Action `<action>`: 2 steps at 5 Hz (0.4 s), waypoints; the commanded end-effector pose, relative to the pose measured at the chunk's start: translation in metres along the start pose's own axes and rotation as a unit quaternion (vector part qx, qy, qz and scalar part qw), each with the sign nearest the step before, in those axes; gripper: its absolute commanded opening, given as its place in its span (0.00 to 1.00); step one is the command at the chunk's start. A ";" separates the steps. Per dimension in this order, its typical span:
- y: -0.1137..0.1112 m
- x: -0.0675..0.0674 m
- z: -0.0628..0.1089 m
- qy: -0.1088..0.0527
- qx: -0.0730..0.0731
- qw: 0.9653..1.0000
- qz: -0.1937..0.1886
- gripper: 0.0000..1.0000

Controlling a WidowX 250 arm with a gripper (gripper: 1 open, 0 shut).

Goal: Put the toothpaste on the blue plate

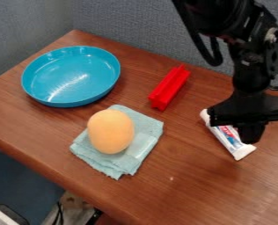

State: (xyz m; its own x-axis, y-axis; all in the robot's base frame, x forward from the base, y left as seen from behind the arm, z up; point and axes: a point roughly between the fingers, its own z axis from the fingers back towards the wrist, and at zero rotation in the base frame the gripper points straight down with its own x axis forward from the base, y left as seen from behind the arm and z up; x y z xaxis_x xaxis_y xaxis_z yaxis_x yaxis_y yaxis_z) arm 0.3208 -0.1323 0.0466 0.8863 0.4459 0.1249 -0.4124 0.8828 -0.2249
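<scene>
The toothpaste, a small white tube with red and blue marks, lies flat on the wooden table at the right. My black gripper points down right over the tube's far end and hides part of it. Its jaws stand shut, and I cannot tell whether they touch the tube. The blue plate, a large round turquoise dish, sits at the far left of the table with nothing in it, well away from the gripper.
A red rectangular block lies between the plate and the gripper. An orange rounded object rests on a pale teal cloth at the front centre. The table's front edge runs diagonally below.
</scene>
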 end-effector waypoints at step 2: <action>0.002 0.014 0.017 -0.018 -0.015 1.000 -0.008 0.00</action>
State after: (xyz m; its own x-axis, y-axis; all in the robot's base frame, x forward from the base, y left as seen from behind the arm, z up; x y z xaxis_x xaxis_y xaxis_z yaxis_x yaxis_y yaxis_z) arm 0.3222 -0.1240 0.0460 0.8920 0.4350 0.1227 -0.4038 0.8889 -0.2163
